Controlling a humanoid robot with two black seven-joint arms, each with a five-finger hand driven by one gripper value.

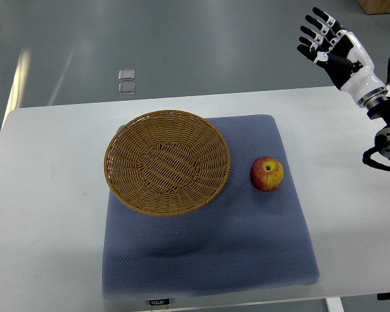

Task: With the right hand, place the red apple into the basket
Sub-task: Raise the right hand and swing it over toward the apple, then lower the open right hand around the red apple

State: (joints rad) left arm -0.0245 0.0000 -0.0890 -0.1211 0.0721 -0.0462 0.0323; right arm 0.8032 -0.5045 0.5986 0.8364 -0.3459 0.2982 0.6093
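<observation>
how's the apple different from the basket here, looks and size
The apple is small, smooth, red and yellow; the basket is far wider, woven and brown. The apple is a solid round fruit with its stem end up; the basket is a shallow open bowl holding nothing. Both rest on the blue mat, side by side, apart.

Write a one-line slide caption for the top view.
Red apple on blue mat beside empty wicker basket; right robot hand open, raised.

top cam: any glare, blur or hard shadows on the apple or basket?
Top view: sharp overall, light soft and even; small highlights on the apple, faint shadow below the basket on the blue mat; bright streaks on the floor; right hand crisp, open.
</observation>
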